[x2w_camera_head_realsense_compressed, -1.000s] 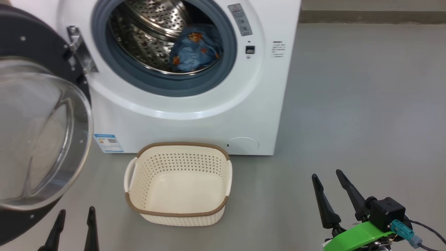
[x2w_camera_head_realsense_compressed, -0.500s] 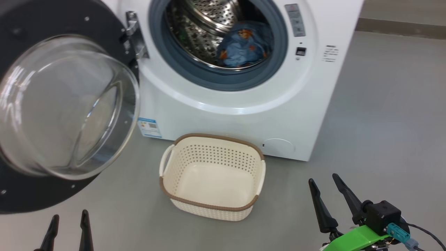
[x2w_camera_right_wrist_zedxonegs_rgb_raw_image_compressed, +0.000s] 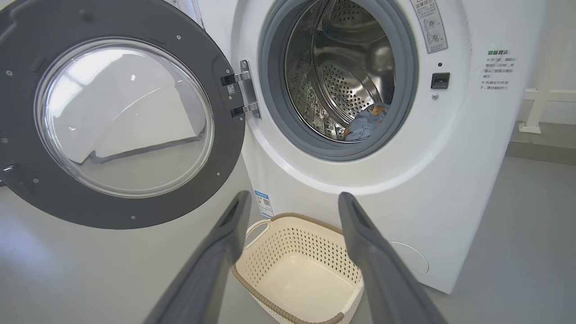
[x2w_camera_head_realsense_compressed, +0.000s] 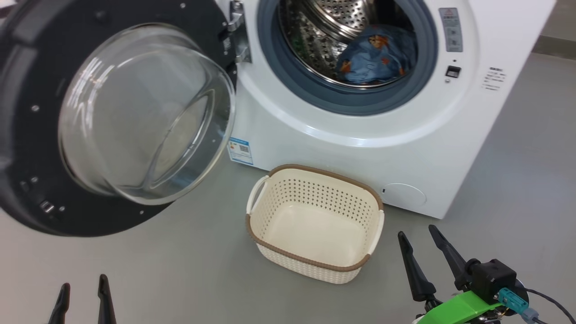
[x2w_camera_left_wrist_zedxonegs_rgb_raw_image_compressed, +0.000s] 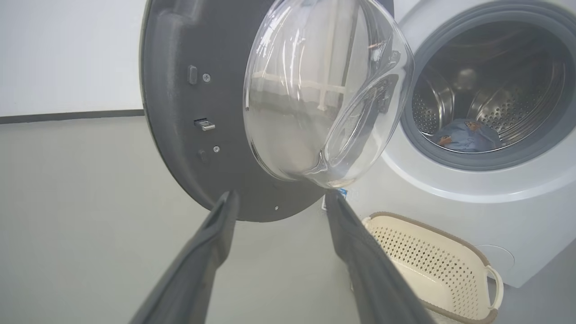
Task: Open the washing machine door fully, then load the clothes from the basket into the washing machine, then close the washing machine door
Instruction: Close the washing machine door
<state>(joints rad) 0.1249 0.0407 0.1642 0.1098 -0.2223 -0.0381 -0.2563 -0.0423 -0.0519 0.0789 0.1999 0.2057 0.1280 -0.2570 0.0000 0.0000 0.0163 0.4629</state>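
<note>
The left hand [x2w_camera_head_realsense_compressed: 84,281] is held wide open and empty over the floor [x2w_camera_head_realsense_compressed: 189,270]. The washing machine door [x2w_camera_head_realsense_compressed: 144,112] is swung wide open. A blue label sticker [x2w_camera_head_realsense_compressed: 240,150], too small to be read, is fixed on the washing machine [x2w_camera_head_realsense_compressed: 342,166]. The basket [x2w_camera_head_realsense_compressed: 310,198] is seen empty before it. The clothes [x2w_camera_head_realsense_compressed: 373,58] are lodged in the drum [x2w_camera_head_realsense_compressed: 324,40]. A grey warning sticker [x2w_camera_head_realsense_compressed: 450,29] cannot be read. The right hand [x2w_camera_head_realsense_compressed: 416,230] is spread open, with nothing gripped.

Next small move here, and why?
Probably move the left gripper up toward the free edge of the washing machine door, to start pushing it shut. The basket is empty, the clothes lie inside the washing machine, and the door hangs wide open on the left. Both grippers are open and empty; the left one is nearer the door than the right gripper.
</note>
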